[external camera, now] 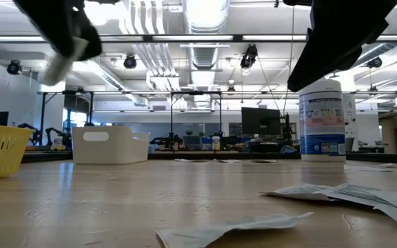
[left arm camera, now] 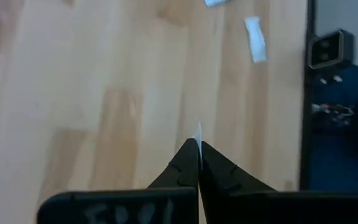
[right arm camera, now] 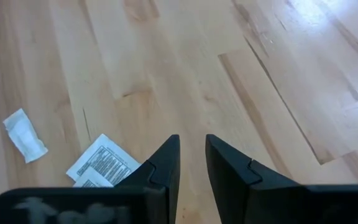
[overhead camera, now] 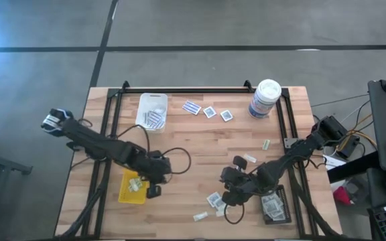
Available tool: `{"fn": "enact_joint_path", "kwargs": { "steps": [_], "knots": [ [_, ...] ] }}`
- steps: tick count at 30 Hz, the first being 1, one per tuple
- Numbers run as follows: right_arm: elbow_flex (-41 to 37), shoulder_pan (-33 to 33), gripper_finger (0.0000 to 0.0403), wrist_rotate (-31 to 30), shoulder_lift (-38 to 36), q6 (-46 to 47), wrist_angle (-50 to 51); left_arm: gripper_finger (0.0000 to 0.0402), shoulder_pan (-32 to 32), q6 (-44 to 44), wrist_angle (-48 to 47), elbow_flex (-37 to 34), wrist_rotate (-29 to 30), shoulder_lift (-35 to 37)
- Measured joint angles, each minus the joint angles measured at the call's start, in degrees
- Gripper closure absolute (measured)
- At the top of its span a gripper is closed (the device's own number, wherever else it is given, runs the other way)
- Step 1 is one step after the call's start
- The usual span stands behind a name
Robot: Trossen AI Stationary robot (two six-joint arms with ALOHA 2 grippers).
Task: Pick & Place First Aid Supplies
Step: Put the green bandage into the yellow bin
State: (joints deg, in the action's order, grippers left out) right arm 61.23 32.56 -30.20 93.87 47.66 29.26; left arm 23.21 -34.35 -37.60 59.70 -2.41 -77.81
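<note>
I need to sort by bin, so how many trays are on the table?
3: a white tray at the far left, a yellow tray near left, a black tray near right, partly hidden by the right arm.

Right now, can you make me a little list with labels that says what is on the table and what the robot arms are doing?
table: wooden top
trays: white tray, yellow tray, black tray
canister: white canister, upright near the far edge
loose packets: scattered, some beside the white tray
left end effector: shut on a thin white packet, near the yellow tray
right end effector: fingers apart, empty, above a printed packet
</note>
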Motion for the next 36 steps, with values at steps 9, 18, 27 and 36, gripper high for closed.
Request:
{"fn": "enact_joint_path", "kwargs": {
  "steps": [9, 18, 27, 36],
  "knots": [
    [-0.17, -0.21, 0.0317, 0.0, 0.02, -1.75, 0.0, 0.0401, 5.89, -13.17, -12.12, -0.13, -0.03, 3.24],
    [-0.17, -2.48, 0.0321, 0.0, 0.02, -8.94, -0.29, 0.0401, 8.8, -24.51, -15.52, -6.03, -3.2, 3.05],
    [-0.17, -4.21, 0.0334, 0.02, 0.02, -20.85, -5.01, 0.0401, 8.85, -27.17, -14.66, -10.83, -7.83, 3.05],
    [-0.17, -4.92, 0.0305, 0.02, 0.02, -23.24, -7.73, 0.0377, 8.82, -25.81, -13.23, -13.62, -10.07, 2.98]
  ]
}}
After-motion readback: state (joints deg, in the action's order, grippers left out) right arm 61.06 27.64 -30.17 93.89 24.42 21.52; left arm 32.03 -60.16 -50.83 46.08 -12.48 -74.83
